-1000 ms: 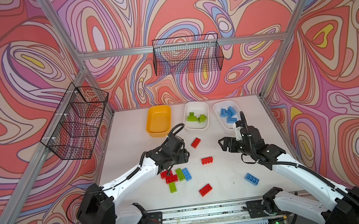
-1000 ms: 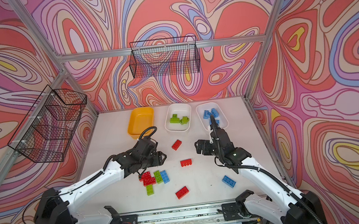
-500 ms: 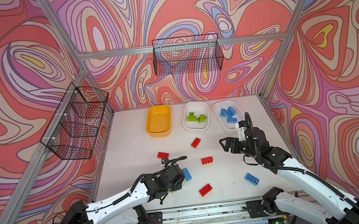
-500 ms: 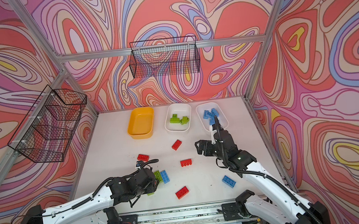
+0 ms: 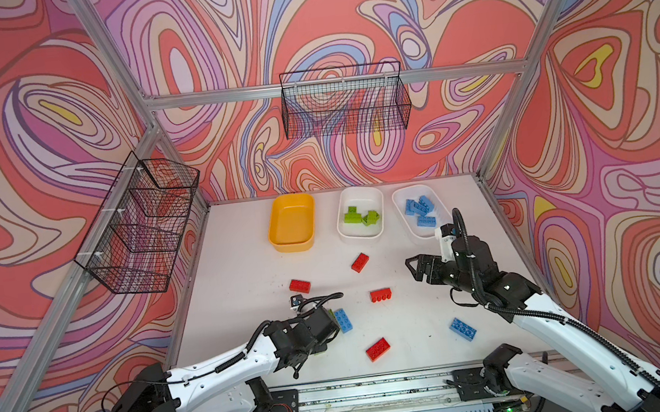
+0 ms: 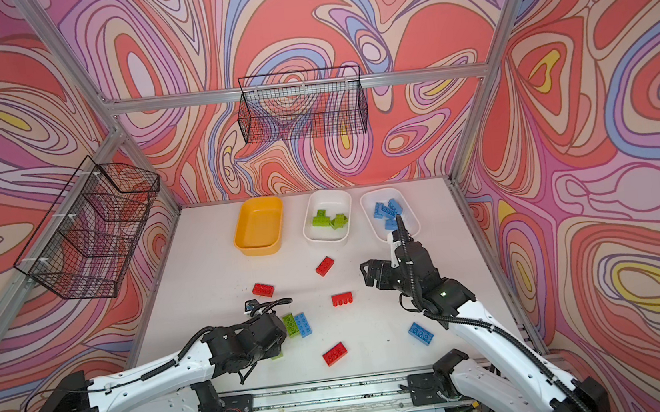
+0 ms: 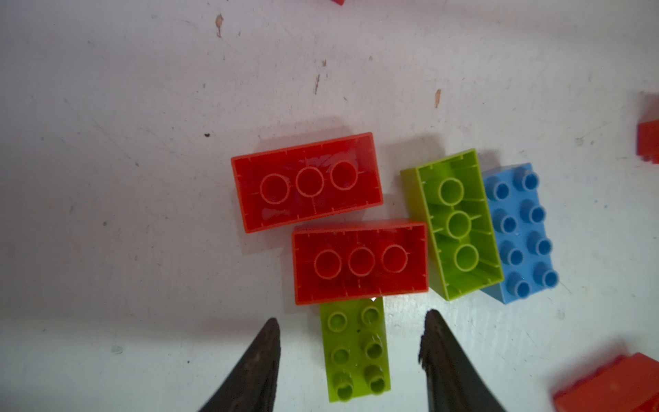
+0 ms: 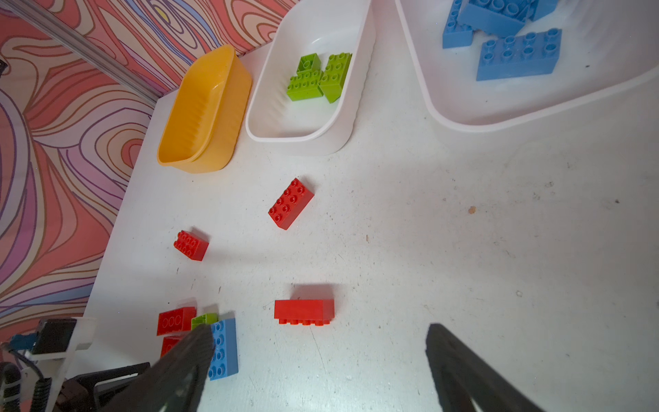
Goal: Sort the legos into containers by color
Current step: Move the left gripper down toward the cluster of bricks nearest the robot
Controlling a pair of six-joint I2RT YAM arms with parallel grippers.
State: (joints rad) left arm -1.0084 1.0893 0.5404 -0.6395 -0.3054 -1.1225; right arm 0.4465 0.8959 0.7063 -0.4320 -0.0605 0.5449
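Along the back of the white bench [image 5: 239, 275], from left to right, I see a yellow-orange tub [image 5: 293, 246], a middle white tub [image 5: 360, 235] holding lime green bricks [image 5: 360, 216], and a right white tub [image 8: 463, 100] holding light blue bricks [image 5: 420, 208]. Nearer to me, at the front left, my left arm is low over a cluster of bricks. In its wrist view the left fingers [image 7: 256, 364] are spread and grasp nothing. They straddle a green studded brick [image 7: 354, 351] lying studs up between them, with bare bench showing on each side, so neither finger touches it. That brick's far end touches a red upturned brick [image 7: 360, 262], hollow side up. A second red upturned brick [image 7: 306, 182] lies just beyond, and beside them a green upturned brick [image 7: 453, 224] lies against a blue studded brick [image 7: 520, 232]. Across the middle of the bench lie a back-left red brick [image 5: 300, 286], a red brick nearest the tubs [image 5: 360, 262], a red brick on its side [image 5: 380, 295] and a front red brick [image 5: 377, 349], all apart. On the right, the right fingers [image 8: 460, 371] are released, wide apart over bare bench near the right white tub, with nothing between them. A lone blue brick [image 5: 463, 329] lies at the front right, beside the right arm.
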